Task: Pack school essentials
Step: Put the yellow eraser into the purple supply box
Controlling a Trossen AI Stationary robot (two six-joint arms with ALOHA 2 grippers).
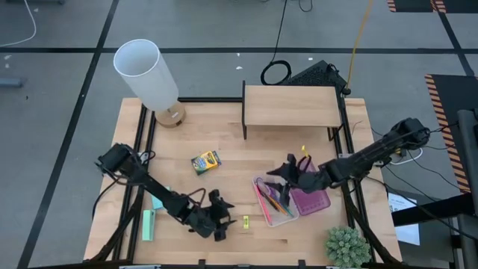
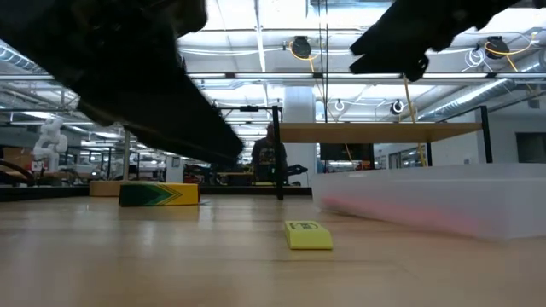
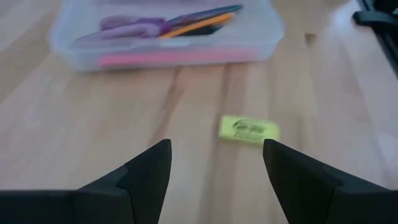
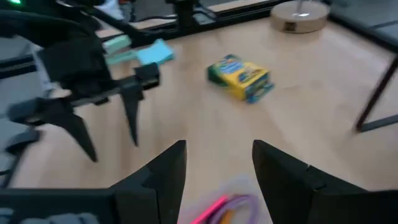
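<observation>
The jaws of the left gripper (image 3: 214,171) are spread wide and hold nothing, hanging low over the near part of the wooden counter (image 1: 224,179). Just ahead of them, slightly off to one side of the gap, lies the tiny yellow piece (image 3: 248,129), flat on the wood and apart from everything else. Beyond it sits the clear plastic case (image 3: 267,34), which already holds the purple-handled scissors (image 3: 134,26), an orange pencil (image 3: 193,25) and a pink pen (image 1: 263,203).

The jaws of the right gripper (image 4: 217,168) are also released and empty. This gripper hovers over the case; from above it shows at the case's far edge (image 1: 293,173).

Farther back on the counter, the yellow crayon box (image 1: 206,161) lies alone near the middle. The light-blue square note pad (image 4: 154,53) rests toward the left edge, close to the left arm. Beyond these stand a white lamp (image 1: 146,71) and a small wooden shelf (image 1: 290,106), and a green plant (image 1: 346,246) sits at the near right corner.

The step in hand appears to be picking up the yellow piece. To do it well, the left gripper should shift sideways until the piece is centred in the gap, then descend almost to the wood before closing, since the piece is low and flat and could slide away from a glancing finger.
</observation>
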